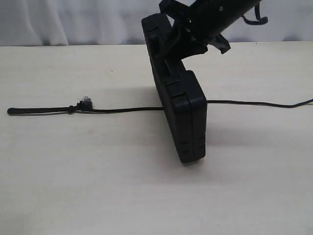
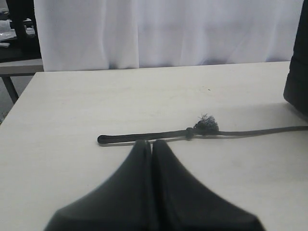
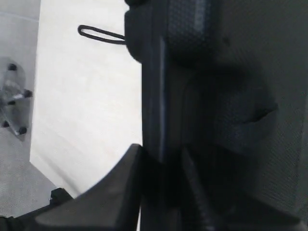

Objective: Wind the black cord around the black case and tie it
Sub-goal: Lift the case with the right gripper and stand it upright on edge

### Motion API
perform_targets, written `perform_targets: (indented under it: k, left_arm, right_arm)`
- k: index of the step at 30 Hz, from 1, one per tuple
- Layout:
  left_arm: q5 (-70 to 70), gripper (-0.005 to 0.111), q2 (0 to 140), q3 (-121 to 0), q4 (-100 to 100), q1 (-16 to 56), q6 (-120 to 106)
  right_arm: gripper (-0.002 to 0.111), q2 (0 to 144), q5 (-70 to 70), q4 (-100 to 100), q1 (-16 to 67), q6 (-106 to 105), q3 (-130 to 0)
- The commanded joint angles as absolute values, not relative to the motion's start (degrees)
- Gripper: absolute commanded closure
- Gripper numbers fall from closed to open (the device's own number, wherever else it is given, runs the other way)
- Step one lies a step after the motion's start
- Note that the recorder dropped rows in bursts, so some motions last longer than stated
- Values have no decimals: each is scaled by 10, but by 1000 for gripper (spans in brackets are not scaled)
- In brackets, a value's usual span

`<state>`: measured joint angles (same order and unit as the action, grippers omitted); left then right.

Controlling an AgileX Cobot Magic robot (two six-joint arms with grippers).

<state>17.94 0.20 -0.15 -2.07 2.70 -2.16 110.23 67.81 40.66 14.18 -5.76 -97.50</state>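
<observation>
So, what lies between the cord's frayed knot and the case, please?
Only the cord itself, running over bare table to the case, as the exterior view shows.

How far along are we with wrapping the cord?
Done: the black case stands on edge, with the right gripper clamped on its top. In hand: the left gripper is shut and empty above the table, well back from the black cord, which lies flat and unwrapped. Left: every wrap and the knot.

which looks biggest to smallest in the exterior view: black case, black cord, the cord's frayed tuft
1. black case: covers the most area.
2. black cord: spans wider than the case and runs off the right edge, but is very thin.
3. frayed tuft: smallest by far.
</observation>
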Motion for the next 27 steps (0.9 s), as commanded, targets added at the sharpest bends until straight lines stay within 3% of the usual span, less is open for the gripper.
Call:
perform_targets:
  k: [1,16,23,27]
  left_arm:
    - [177,107,0,0,-22,27,-18]
    - [177,107,0,0,-22,27,-18]
    - [177,107,0,0,-22,27,-18]
    - [177,107,0,0,-22,27,-18]
  right_arm:
    - [104,1092,636,521,115,-123,-925]
    - [103,1092,561,356,100,-121,-911]
    - [81,1092,556,273,100,-107,-911]
    - [80,1092,556,244,100,-107,-911]
